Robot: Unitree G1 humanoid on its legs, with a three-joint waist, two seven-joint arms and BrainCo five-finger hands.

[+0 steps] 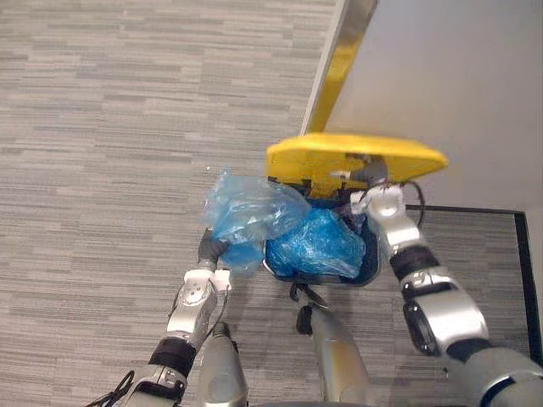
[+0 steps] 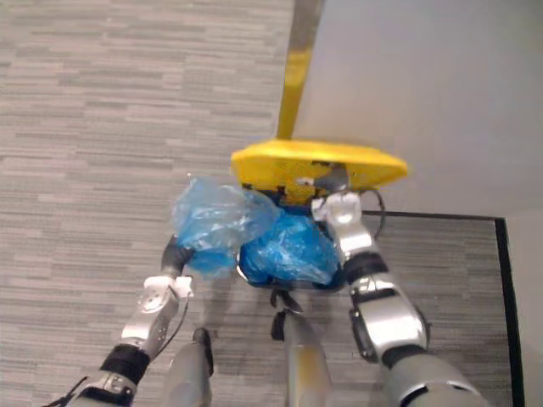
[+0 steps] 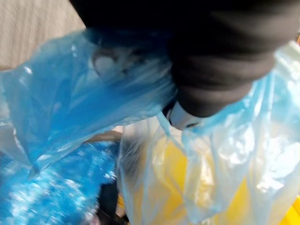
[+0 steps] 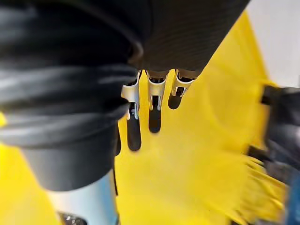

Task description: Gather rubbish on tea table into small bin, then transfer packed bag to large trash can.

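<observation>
Bag at the can's mouth, lid tipped up

The blue bag (image 1: 246,212) bulges over the left rim of the can (image 1: 366,273), touching the blue liner (image 1: 318,242) inside. The left hand (image 1: 212,248) sits under it with its fingers buried in plastic, gripping the bag. The right hand (image 4: 154,96) has straight fingers spread flat on the yellow lid (image 1: 356,157), which stands up over the far rim. The wall (image 1: 458,76) is right behind the can, and there's plenty of open grey carpet (image 1: 102,127) to the left.
</observation>
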